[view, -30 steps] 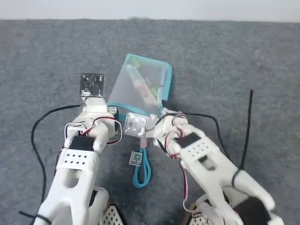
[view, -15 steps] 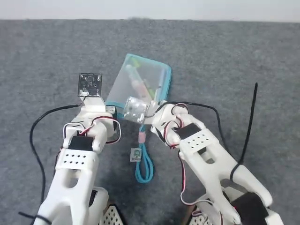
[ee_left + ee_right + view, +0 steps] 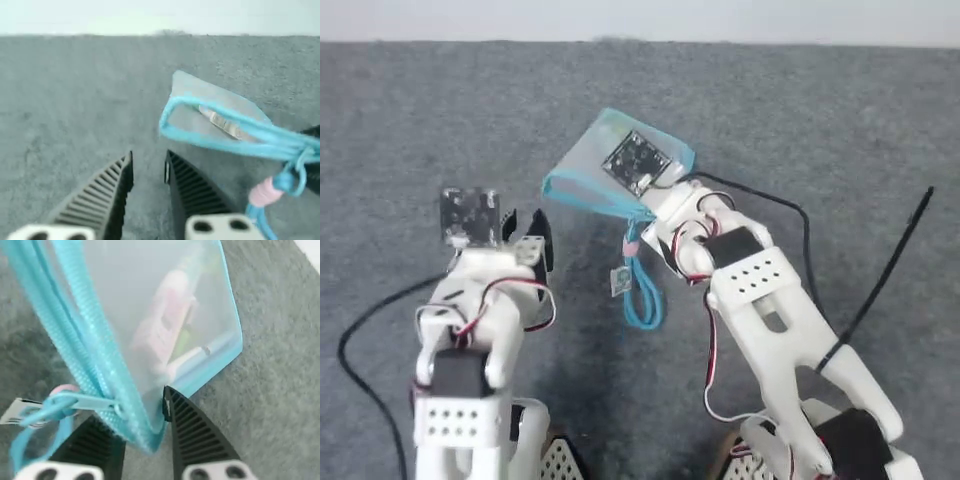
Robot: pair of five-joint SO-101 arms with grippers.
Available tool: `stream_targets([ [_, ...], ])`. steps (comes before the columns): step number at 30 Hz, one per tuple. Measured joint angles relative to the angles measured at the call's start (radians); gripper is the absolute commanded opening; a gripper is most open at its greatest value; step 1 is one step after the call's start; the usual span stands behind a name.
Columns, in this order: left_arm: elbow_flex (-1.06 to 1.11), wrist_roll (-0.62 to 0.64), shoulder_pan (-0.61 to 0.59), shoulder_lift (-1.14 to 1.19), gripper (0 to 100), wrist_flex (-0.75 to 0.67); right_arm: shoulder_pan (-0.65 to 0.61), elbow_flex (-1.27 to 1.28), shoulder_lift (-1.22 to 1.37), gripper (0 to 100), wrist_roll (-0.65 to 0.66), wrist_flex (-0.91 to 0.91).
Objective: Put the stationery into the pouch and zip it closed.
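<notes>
The pouch (image 3: pixel 580 178) is translucent with blue trim and hangs tilted, raised off the grey mat. My right gripper (image 3: pixel 646 216) is shut on its zip edge near one corner. The right wrist view has the zip edge (image 3: pixel 107 385) running between the fingers of my right gripper (image 3: pixel 140 410), with pink and green stationery (image 3: pixel 167 325) inside the pouch (image 3: pixel 200 285). A blue strap loop (image 3: pixel 641 296), a pink bead (image 3: pixel 631 245) and a small tag (image 3: pixel 618 282) dangle from the zip pull. My left gripper (image 3: pixel 533 236) stands apart from the pouch (image 3: pixel 210 107), and this left gripper (image 3: pixel 148 160) is slightly open with nothing in it.
Grey felt mat (image 3: pixel 820 120) covers the table all around. Black cables (image 3: pixel 895 260) trail beside the right arm and another cable (image 3: pixel 365 330) beside the left arm. Open mat lies beyond the pouch and to both sides.
My left gripper has moved up, and slightly to the left. The right gripper has closed on the pouch and lifted it up, the strap loop following.
</notes>
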Motion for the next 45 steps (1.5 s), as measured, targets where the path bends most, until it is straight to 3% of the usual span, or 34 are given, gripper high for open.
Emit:
stream_targets([
  [5, 0.009, -0.017, -0.002, -0.049, 11, 0.021, 0.002, -0.069, 0.0, 0.6, -0.055, 0.058],
  [15, 0.029, -0.023, 0.261, 0.084, 19, 0.026, -0.002, -0.084, 0.0, 0.6, -0.075, 0.071],
  [20, 0.064, -0.049, 0.327, 0.216, 19, -0.092, -0.055, -0.084, 0.0, 0.6, -0.077, 0.14],
  [26, 0.064, -0.064, 0.33, 0.354, 18, -0.219, -0.069, -0.084, 0.0, 0.6, -0.077, 0.153],
  [31, 0.064, -0.064, 0.33, 0.39, 0, -0.284, -0.069, -0.084, 0.0, 0.6, -0.077, 0.158],
  [37, 0.078, -0.071, 0.316, 0.384, 1, -0.292, -0.057, -0.049, 0.006, 0.6, -0.077, 0.12],
  [45, 0.092, -0.071, 0.175, 0.247, 1, -0.279, -0.005, -0.021, 0.003, 0.6, -0.058, 0.084],
])
